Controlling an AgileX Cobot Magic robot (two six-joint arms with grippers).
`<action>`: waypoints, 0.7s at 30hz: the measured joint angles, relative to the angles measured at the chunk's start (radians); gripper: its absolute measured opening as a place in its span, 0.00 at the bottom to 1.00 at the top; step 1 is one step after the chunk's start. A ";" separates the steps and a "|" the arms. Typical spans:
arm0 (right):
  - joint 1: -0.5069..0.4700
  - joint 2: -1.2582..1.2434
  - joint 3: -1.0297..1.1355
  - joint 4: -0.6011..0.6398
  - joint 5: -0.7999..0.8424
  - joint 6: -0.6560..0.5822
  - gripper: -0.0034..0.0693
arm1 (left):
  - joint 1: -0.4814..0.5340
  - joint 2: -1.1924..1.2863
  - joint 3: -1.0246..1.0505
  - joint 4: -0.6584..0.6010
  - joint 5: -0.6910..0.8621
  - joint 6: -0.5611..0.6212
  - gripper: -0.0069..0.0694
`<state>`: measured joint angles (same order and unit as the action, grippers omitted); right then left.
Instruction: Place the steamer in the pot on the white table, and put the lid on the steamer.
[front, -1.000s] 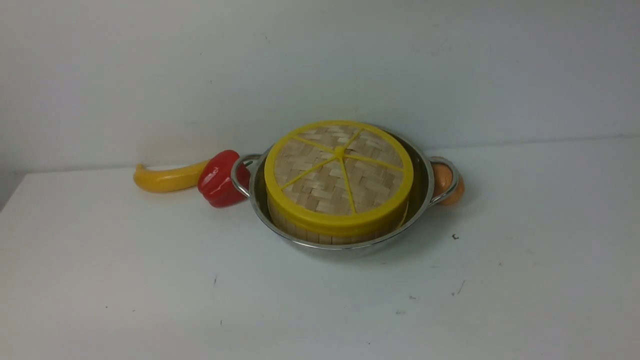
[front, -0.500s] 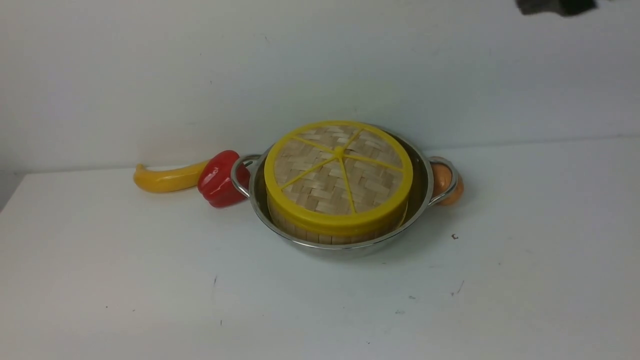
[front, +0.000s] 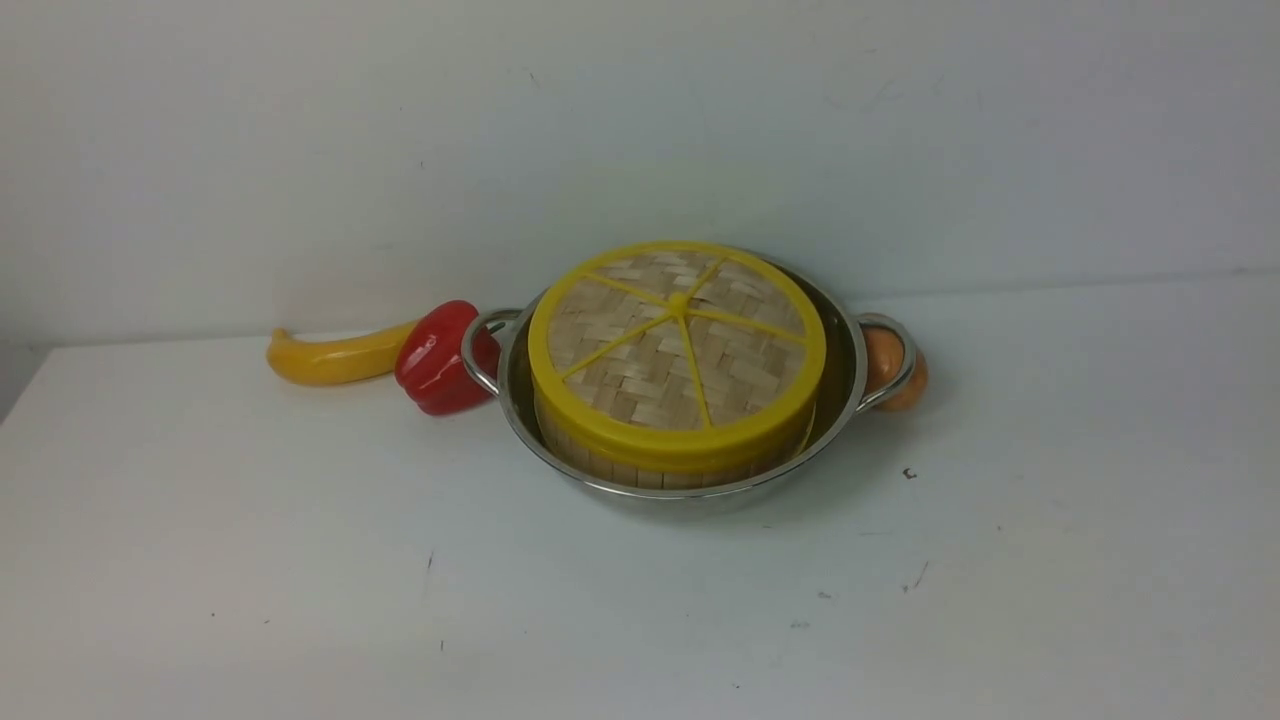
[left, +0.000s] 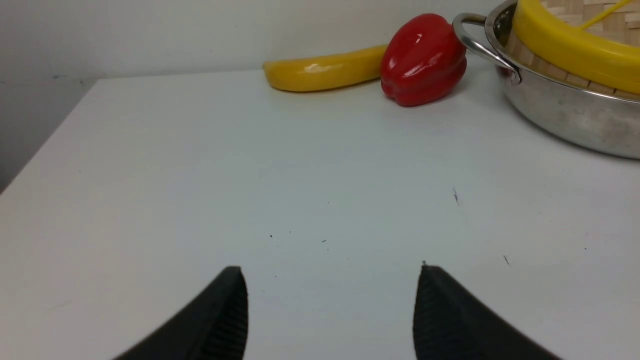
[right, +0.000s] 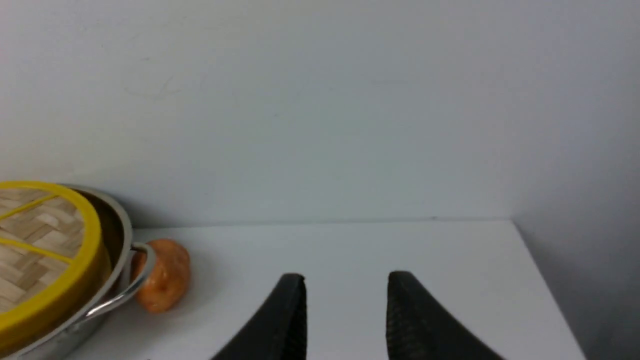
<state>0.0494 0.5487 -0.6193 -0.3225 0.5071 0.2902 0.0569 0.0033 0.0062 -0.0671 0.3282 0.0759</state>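
The shiny steel pot (front: 846, 395) stands mid-table on the white table (front: 300, 560). The steamer (front: 620, 468) sits inside it, only its slatted side wall showing below the lid (front: 676, 350), a woven disc with yellow rim that rests on top. No arm shows in the front view. In the left wrist view my left gripper (left: 332, 280) hovers open over bare table, well short of the pot (left: 560, 107). In the right wrist view my right gripper (right: 346, 285) stands open with nothing between its fingers, off to the side of the pot (right: 117, 235) and lid (right: 45, 250).
A yellow banana-like toy (front: 335, 355) and a red pepper (front: 438, 358) lie by the pot's left handle. An orange toy (front: 900, 365) sits behind the right handle. A wall stands close behind the table. The table's right edge (right: 540, 280) shows in the right wrist view.
A dark piece of an arm that showed at the top right of the front view half a second ago has gone out of view. Pot, steamer and lid have not moved.
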 joint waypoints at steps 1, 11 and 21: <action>-0.003 -0.020 0.031 -0.010 -0.012 0.000 0.38 | 0.000 0.000 0.000 0.000 0.000 0.000 0.64; -0.010 -0.470 0.435 -0.001 -0.178 0.053 0.38 | 0.000 0.000 0.000 0.000 0.000 0.000 0.64; 0.010 -0.519 0.627 0.015 -0.180 0.109 0.38 | 0.000 0.000 0.000 0.000 0.000 0.000 0.64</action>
<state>0.0597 0.0299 0.0077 -0.3072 0.3269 0.3993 0.0569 0.0033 0.0062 -0.0671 0.3282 0.0759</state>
